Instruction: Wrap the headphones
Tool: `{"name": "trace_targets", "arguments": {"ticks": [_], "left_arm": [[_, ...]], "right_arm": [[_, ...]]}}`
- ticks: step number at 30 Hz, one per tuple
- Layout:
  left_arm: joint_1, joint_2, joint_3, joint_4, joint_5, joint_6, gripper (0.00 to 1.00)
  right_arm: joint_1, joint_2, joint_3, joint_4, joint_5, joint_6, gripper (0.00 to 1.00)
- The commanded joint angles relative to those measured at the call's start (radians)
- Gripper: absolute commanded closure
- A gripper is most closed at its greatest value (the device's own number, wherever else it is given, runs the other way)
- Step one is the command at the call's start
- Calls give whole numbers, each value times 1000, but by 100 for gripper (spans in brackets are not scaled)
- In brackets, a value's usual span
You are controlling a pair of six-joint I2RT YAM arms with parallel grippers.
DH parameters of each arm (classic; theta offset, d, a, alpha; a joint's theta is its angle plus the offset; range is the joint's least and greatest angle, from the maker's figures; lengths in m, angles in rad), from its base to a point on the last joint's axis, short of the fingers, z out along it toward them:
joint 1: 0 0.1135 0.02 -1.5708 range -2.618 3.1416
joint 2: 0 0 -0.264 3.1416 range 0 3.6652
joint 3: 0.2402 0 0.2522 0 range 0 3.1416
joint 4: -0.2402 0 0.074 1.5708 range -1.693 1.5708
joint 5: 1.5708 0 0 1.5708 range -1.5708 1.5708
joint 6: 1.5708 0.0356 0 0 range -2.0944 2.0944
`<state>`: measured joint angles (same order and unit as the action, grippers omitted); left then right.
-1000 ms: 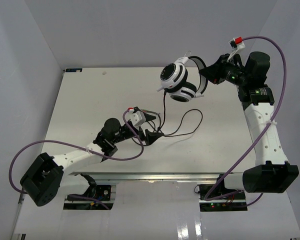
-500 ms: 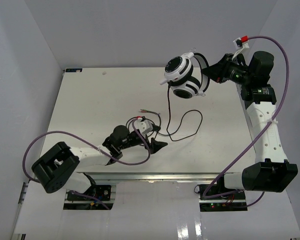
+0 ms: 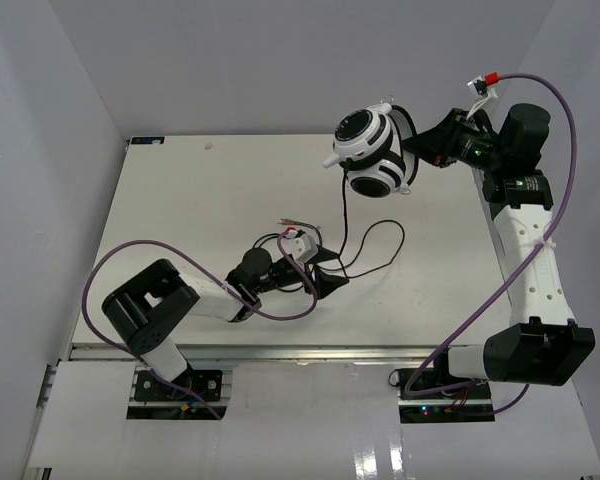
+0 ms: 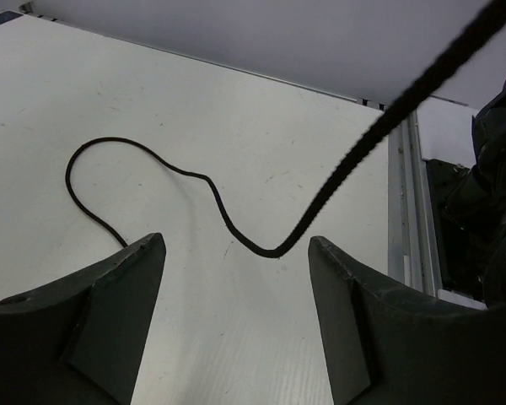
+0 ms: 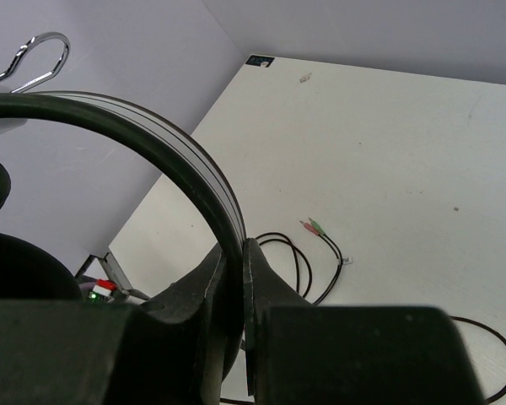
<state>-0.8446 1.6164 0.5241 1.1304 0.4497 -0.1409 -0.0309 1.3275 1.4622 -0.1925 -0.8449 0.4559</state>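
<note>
I'm holding the headphones (image 3: 372, 155) aloft at upper right, right gripper (image 3: 417, 152) clamped on the headband. Left gripper (image 4: 236, 278) gapes astride the cable (image 4: 185, 173), lower centre. Next I pinch it, then wind. Since earlier, my left arm swung right and the headphones edged right

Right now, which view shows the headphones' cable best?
Top external: the cable hangs from the headphones and loops across the table. Left wrist shows only one curve; right wrist, just the plugs and some cable beyond the headband.
</note>
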Motion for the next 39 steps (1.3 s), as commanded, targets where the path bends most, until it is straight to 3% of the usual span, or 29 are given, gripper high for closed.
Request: {"name": "trace_targets", "arguments": {"ticks": [1,4,9,11,15,17,21,25,30,35,39], "left_arm": [[-12,63,61,69,48,-59,29],[-14,120,96,81,51,-80,35],[-15,155,102,157,65,-124,25],[-19,170,104,168,73,-138,25],[-22,196,110,176,70,-150,41],[-21,198,95,181,51,-146,60],[-2,162,74,112,53,-94,79],[113,20,73,-126,123,-29,98],[248,-73,177,-521,253,67,100],[352,-88,422,-970,351,237,100],[387,-67,606,-1261,349,272,100]], "right_arm": [[-7,-41,-12,86,-45,82,92],[-7,-49,-23,101,-55,93,92],[-7,-57,-50,108,-58,89,92],[-7,-57,-56,110,-60,89,92],[-10,-53,-51,117,-69,99,92],[-16,-56,-42,119,-81,102,92],[-27,-70,-32,114,-129,74,92],[-44,-99,-58,78,-257,-56,92],[-24,-100,-35,-265,-307,-471,92],[67,-149,-58,-513,-75,-856,92],[137,-215,-161,-500,125,-990,92]]}}
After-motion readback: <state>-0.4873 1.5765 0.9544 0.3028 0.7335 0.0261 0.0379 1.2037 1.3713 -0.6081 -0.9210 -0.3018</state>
